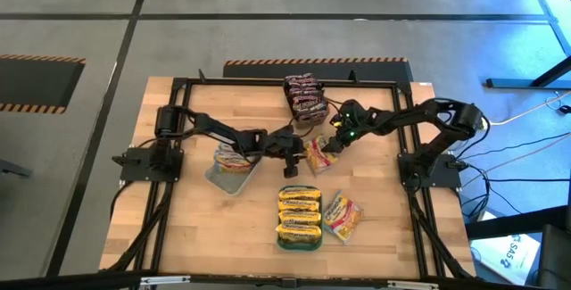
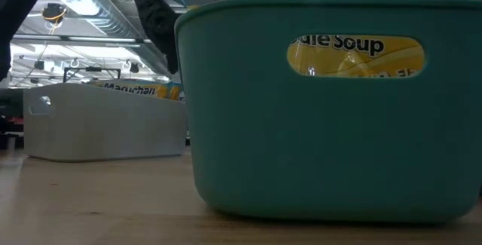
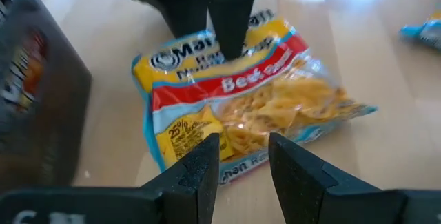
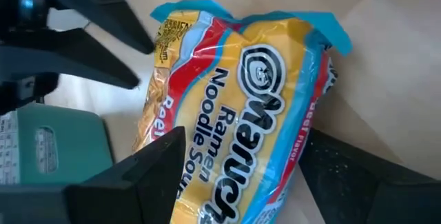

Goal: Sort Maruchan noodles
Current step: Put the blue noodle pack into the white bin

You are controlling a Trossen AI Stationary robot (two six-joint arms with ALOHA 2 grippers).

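Both grippers meet at one beef packet beside the teal tray.

The beef packet (image 1: 318, 154) lies flat on the table just up and right of the teal tray (image 1: 300, 242). The right gripper (image 1: 332, 145) stands part open, its fingers straddling the packet's upper end without gripping. The left gripper (image 1: 292, 161), part open and empty, hovers just left of it. The tray holds yellow packets (image 1: 300, 213); another loose packet (image 1: 343, 215) lies beside its right.

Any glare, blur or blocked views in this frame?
Low view: teal bin fills most of the picture, hiding the table behind. Left wrist view: glare on the table, dark tray blurred. Right wrist view: packet close, print sharp. High view: even light.
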